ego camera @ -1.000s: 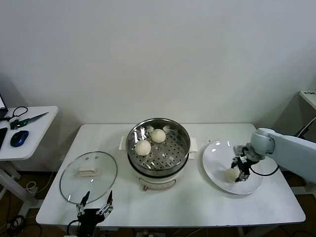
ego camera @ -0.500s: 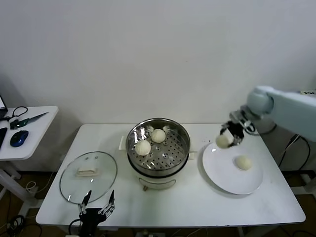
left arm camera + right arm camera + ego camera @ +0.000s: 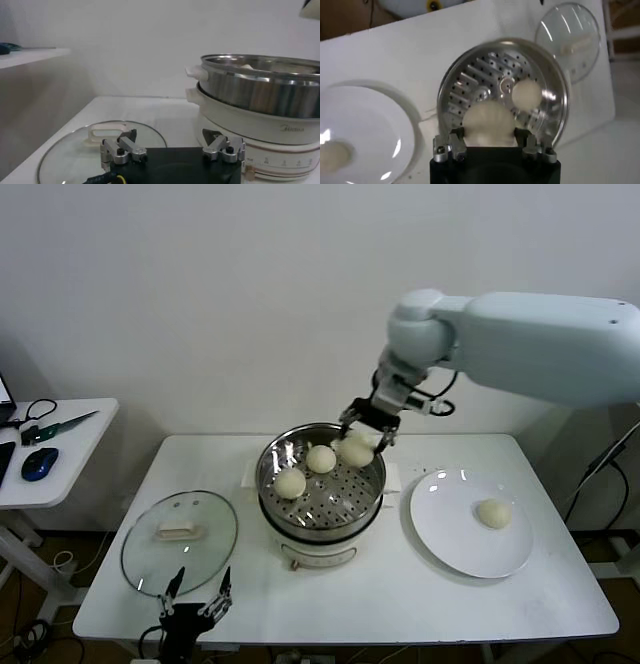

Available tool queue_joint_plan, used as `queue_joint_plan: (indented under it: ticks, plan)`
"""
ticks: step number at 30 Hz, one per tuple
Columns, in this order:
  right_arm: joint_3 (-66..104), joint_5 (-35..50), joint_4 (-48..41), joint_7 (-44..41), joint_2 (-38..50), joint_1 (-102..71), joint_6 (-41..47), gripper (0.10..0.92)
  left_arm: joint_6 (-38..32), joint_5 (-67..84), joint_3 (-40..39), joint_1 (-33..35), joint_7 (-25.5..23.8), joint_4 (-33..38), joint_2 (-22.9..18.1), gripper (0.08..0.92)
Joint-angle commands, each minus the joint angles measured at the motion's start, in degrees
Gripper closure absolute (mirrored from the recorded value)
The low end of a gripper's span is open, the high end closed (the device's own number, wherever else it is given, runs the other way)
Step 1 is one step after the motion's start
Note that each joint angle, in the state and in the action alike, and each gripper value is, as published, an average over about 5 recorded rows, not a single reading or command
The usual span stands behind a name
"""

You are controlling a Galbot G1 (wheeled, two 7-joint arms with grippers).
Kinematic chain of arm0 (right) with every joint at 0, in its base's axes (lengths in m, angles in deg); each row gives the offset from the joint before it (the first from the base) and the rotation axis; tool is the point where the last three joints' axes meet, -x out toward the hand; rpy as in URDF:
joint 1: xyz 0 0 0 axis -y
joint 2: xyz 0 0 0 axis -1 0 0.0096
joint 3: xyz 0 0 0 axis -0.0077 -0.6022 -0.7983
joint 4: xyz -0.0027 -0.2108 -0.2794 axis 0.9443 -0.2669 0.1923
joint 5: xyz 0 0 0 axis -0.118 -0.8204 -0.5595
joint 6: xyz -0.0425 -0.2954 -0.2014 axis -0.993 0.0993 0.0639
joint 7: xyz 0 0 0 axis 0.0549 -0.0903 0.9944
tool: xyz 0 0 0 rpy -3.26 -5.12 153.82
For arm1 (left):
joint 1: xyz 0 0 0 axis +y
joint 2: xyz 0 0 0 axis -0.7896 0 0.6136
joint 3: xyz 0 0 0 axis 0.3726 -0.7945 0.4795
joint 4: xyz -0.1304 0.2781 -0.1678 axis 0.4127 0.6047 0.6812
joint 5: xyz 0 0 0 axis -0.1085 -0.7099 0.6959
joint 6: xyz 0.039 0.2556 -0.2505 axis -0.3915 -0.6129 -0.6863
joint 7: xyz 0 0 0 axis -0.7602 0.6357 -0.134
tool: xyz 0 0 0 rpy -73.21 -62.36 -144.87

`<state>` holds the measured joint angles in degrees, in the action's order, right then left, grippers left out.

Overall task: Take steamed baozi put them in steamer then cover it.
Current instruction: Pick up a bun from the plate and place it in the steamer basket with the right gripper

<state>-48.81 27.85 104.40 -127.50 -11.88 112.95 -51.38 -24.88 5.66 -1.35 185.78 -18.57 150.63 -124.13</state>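
The steel steamer (image 3: 335,496) stands mid-table with two baozi (image 3: 290,482) (image 3: 321,458) on its perforated tray. Above its far right rim my right gripper (image 3: 361,442) is shut on a third baozi (image 3: 357,450). The right wrist view shows that baozi (image 3: 487,122) clamped between the jaws of the right gripper (image 3: 489,136), over the tray (image 3: 480,80). One more baozi (image 3: 493,513) lies on the white plate (image 3: 450,534). The glass cover (image 3: 205,549) lies flat left of the steamer. My left gripper (image 3: 195,594) waits open at the front edge, near the cover (image 3: 65,155).
A side table (image 3: 60,474) with a mouse and cables stands to the left, apart from the work table. The white table's front edge runs just behind my left gripper (image 3: 172,145). The steamer's white base (image 3: 250,127) rises close on its right.
My right gripper lifted a baozi off the plate and carried it left and up to above the steamer. The left gripper stayed put.
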Motion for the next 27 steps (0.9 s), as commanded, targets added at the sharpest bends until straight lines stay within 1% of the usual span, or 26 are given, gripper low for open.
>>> queue_joint_plan:
  ticks: [1,10,18,22,24,27]
  plan:
    - [-0.29,-12.62,-0.58,5.33,-10.21,-9.3,-5.52,0.355,0.02,0.28,0.13,0.07,0.05,0.12,0.03,0.177]
    - [0.31,-17.81,-5.66,6.67,-10.81,-17.24,-5.56,0.355,-0.01,0.85,0.62,0.21,0.13,-0.06,0.26,0.177]
    - [0.4,-17.87,-8.73,6.76,-11.27,-19.13,-5.89,0.346,0.02,1.15,0.79,0.11,0.17,-0.26,0.32,0.177]
    - [0.73,-15.58,-8.47,8.01,-10.76,-17.61,-5.45,0.27,0.02,1.25,0.82,0.14,0.19,-0.27,0.29,0.177]
    - [1.42,-12.66,-8.13,7.57,-9.79,-15.07,-5.28,0.228,0.05,1.29,0.86,0.16,0.19,-0.21,0.27,0.177]
    - [1.4,-5.88,-8.29,4.89,-7.32,-8.6,-5.95,0.206,0.13,1.3,0.92,0.22,0.18,0.02,0.24,0.177]
